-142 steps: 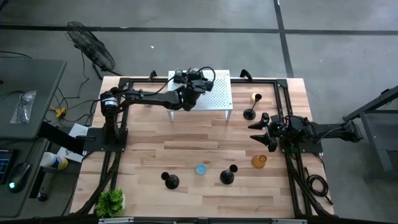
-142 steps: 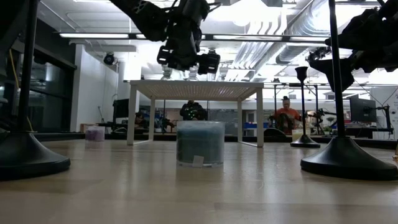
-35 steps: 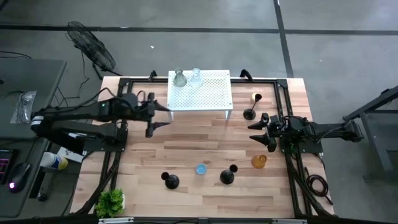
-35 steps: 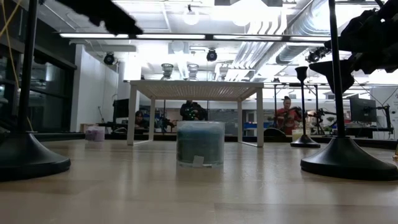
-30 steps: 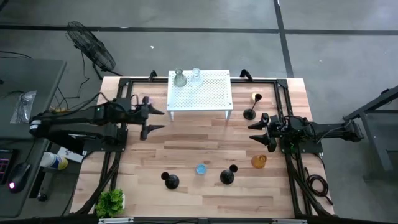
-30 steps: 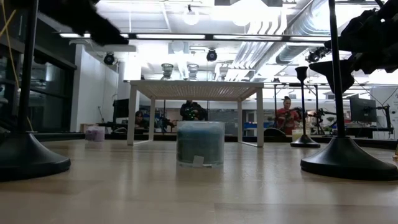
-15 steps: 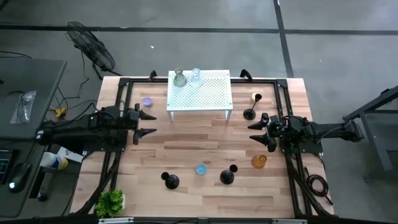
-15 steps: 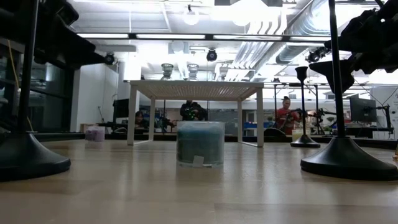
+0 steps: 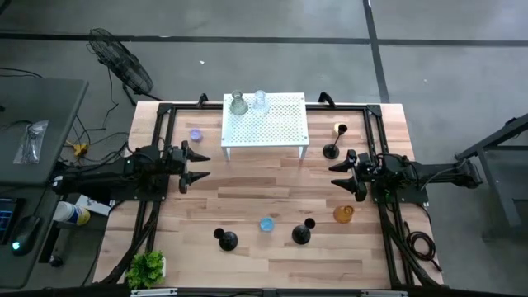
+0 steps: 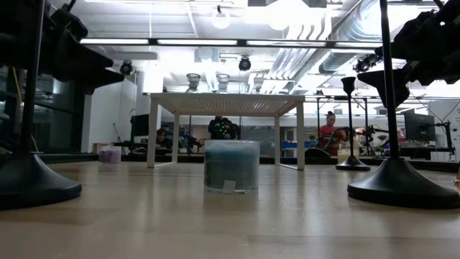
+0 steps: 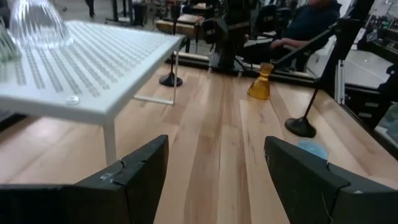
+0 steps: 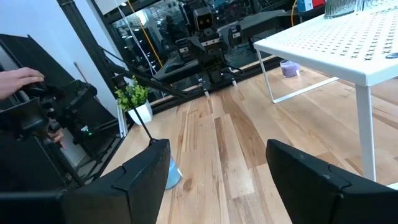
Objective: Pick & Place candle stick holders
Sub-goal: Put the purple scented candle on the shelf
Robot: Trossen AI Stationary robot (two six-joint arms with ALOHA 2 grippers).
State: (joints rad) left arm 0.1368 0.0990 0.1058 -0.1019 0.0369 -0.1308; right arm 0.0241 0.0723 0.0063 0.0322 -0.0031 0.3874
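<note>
My left gripper [image 9: 200,165] is open and empty at the table's left side, near of the white perforated stand [image 9: 272,124]. My right gripper [image 9: 334,175] is open and empty at the right side. A greenish cup [image 9: 238,104] and a clear cup [image 9: 259,101] stand on the stand's far left part. A purple cup [image 9: 195,135], a blue cup [image 9: 266,223] and an amber cup [image 9: 343,214] stand on the table. Black holders stand on their round bases at the near side [image 9: 226,240] [image 9: 301,234] and right of the stand [image 9: 330,151].
The stand's thin legs [image 11: 111,142] rise just ahead of my left gripper. A small green plant [image 9: 146,267] sits at the near left corner. Black frame rails run along the table's left, right and far edges. A person's hand [image 12: 18,78] shows beyond the table.
My left gripper has drawn back from over the stand toward the table's left edge and come lower, staying open and empty. The two cups stay on the stand.
</note>
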